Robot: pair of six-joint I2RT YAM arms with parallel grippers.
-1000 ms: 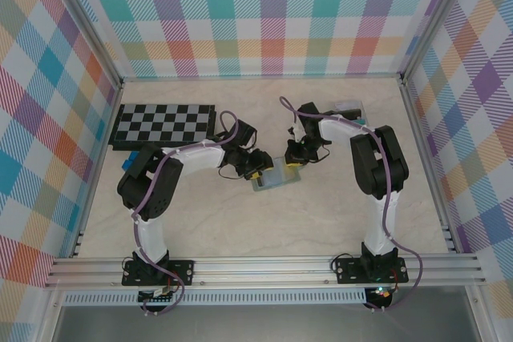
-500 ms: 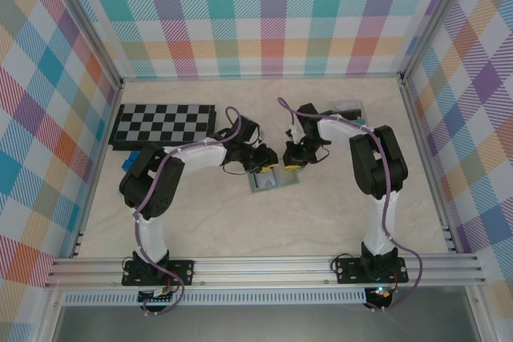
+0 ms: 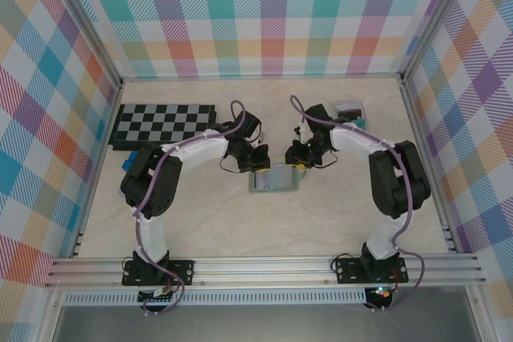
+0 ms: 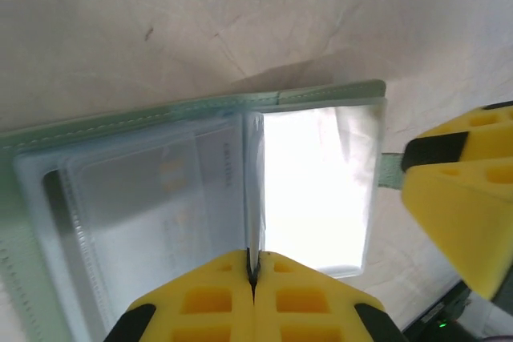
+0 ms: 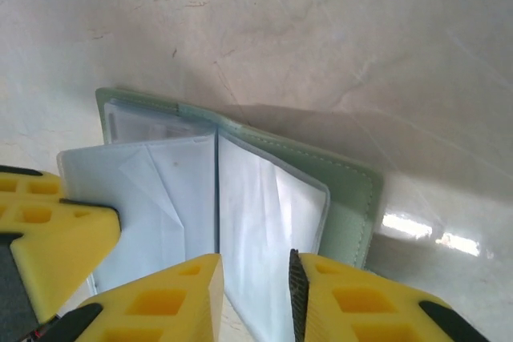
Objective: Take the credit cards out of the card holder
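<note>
Sage-green with a stitched edge, the card holder (image 3: 275, 179) lies opened flat on the table (image 3: 200, 222) at mid-depth, with one gripper on its left and one on its right. The left gripper (image 3: 256, 161) has its fingers pressed together on the edge of one clear sleeve (image 4: 250, 190), which stands upright along the spine. The right gripper (image 3: 297, 158) has its fingers a little apart at the edge of the right half, and as far as can be judged they grip nothing. The step in hand appears to be fanning the sleeves so that a card can be reached. To do it well, the left gripper should hold the pinched sleeve upright without lifting the holder off the table. The right gripper should set its fingers either side of a card edge, not bare plastic, and draw along the pocket's opening; a pull across the pocket would probably drag the whole holder. The left wrist view resolves what the top view is too distant to give: a pale card (image 4: 164, 198) with faint yellow print sits inside the left pocket, behind plastic. The sleeve right of the spine is washed out by glare there, so its contents cannot be told. The right wrist view supplies that side: creased sleeves that look empty, and the gap between the right fingers. The top view gives the overall layout.
</note>
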